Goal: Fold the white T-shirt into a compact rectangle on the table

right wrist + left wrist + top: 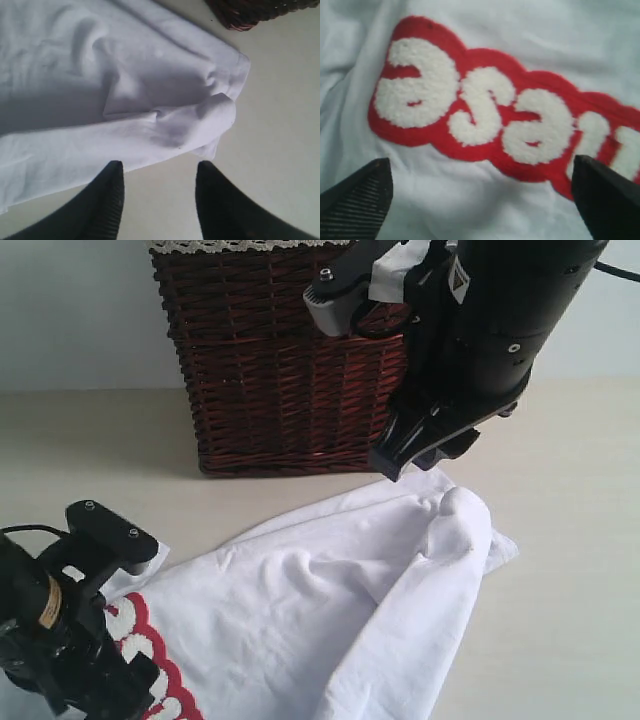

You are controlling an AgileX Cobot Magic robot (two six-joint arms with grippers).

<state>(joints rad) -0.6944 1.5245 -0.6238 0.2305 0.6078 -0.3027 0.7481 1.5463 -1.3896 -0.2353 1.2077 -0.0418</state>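
– Starting with materials: what was the garment's condition?
– The white T-shirt [330, 610] was soft, matte cotton, lying rumpled on the desk [570, 570]. One long fold ran toward its far corner, where the cloth bunched into a rounded lump. A red band [495, 115] with a scalloped outline carried puffy, fleecy white letters [417, 82].
– And the surface beneath?
– Pale cream, flat and matte.
– Any containers?
– One wicker basket [280, 370], dark red-brown, tightly woven and boxy, stood on the desk behind the shirt, near it but not touching. A lace-trimmed liner [240, 245] showed at its rim. Its interior was hidden from every view.
– Position of the arms?
– The left pincer [480, 207] pointed down over the red band at the shirt's near left part, its ribbed black fingers [357, 202] spread wide with only the cloth below them. Contact with the cloth could not be determined. The right pincer [160, 200] hung tilted just in front of the basket, above the shirt's far corner. It was likewise parted and held nothing, with bare desk showing in the gap and the folded edge just beside.
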